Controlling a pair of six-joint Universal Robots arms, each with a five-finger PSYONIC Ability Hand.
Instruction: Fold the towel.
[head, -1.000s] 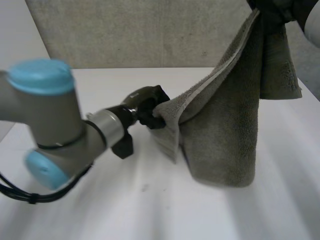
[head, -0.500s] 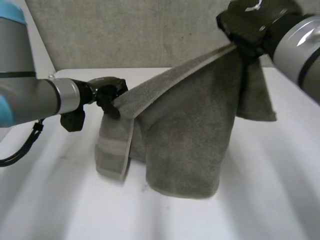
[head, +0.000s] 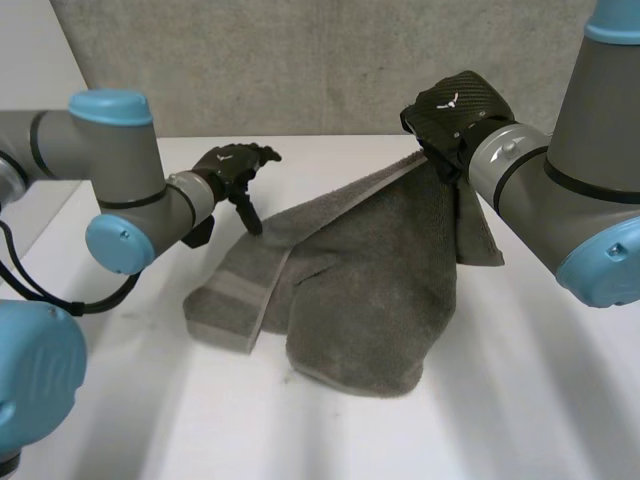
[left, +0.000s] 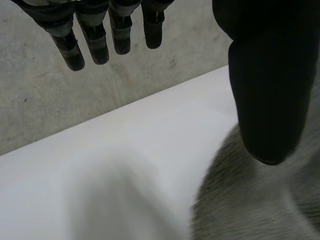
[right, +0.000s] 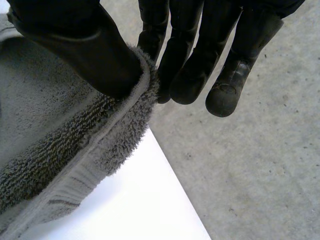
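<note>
The grey terry towel (head: 370, 290) sits on the middle of the white table (head: 520, 400), with its right far corner lifted clear and the rest sagging down in a soft, rounded drape to a heavy fold at the near side. Its pile is thick and looped, and a flat-woven band (head: 225, 315) runs along the hem, which lies doubled on the table at the left. The right hand (head: 455, 110), matte black with a carbon-weave back, holds the raised corner. In its wrist view the broad thumb (right: 85, 50) presses the fuzzy hemmed edge of the towel (right: 65, 145) against the straight fingers (right: 195, 65), clamping the cloth between them above the table (right: 135, 210). The left hand (head: 232, 165) hovers at the towel's far left edge with nothing in it. Its fingers (left: 95, 45) hang straight and slightly spread, while the blunt thumb (left: 267, 100) points down over the towel (left: 250, 205) (whether it touches the pile cannot be told). The smooth table (left: 100, 170) lies below the fingers. Behind the table stands a rough, speckled grey wall (head: 300, 60).
</note>
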